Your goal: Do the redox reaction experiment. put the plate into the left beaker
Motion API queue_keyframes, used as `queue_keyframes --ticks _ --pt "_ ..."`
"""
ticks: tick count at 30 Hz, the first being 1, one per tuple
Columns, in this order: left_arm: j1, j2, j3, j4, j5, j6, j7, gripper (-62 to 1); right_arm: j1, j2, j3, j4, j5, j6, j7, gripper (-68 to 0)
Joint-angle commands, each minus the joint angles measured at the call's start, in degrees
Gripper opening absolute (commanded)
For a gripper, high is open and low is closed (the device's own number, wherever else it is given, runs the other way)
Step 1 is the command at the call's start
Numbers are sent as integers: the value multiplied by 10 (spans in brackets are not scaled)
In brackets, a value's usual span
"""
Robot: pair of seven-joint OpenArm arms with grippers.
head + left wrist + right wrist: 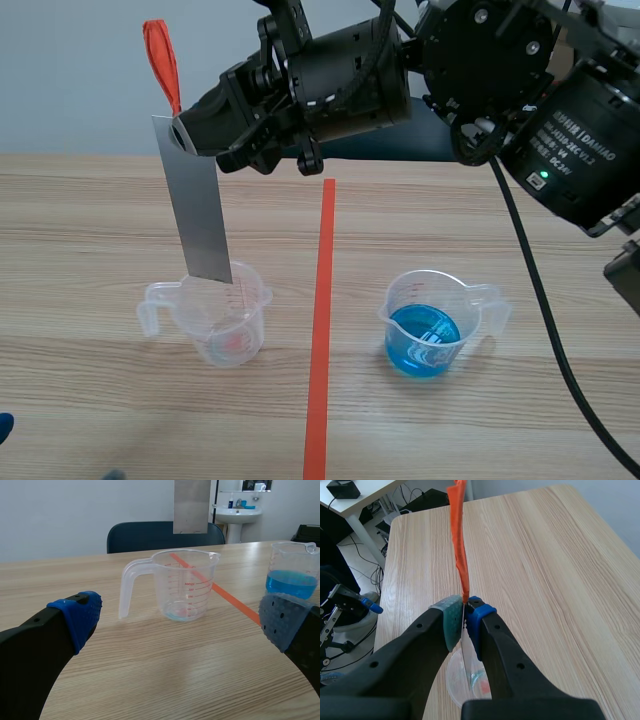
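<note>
Overhead, the right gripper (192, 135) is clenched on the top of the grey metal plate (198, 205), which hangs with a slight lean, an orange tag (161, 58) standing up above the grip. The plate's lower edge hovers just above the left beaker (215, 320), towards 10 o'clock of its mouth and apart from the rim. The left beaker holds only a trace of liquid. The blue-filled beaker (430, 325) sits at 3 o'clock from it, across the tape line. The left gripper (180, 621) rests low on the near side, fingers spread and holding nothing.

The descent is best made straight down after a small shift towards the mouth's centre. The light plastic beaker would probably tip if the rim were caught. Release seems safest once the plate's edge rests on the bottom.
</note>
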Motion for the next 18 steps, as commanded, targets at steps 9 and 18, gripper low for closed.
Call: queue_keyframes --ticks 9,18 --pt "6 -7 -1 5 -4 -3 3 14 13 1 4 9 8 1 9 -669" --pt "6 -7 -1 5 -4 -3 6 14 13 1 4 9 5 1 9 -669"
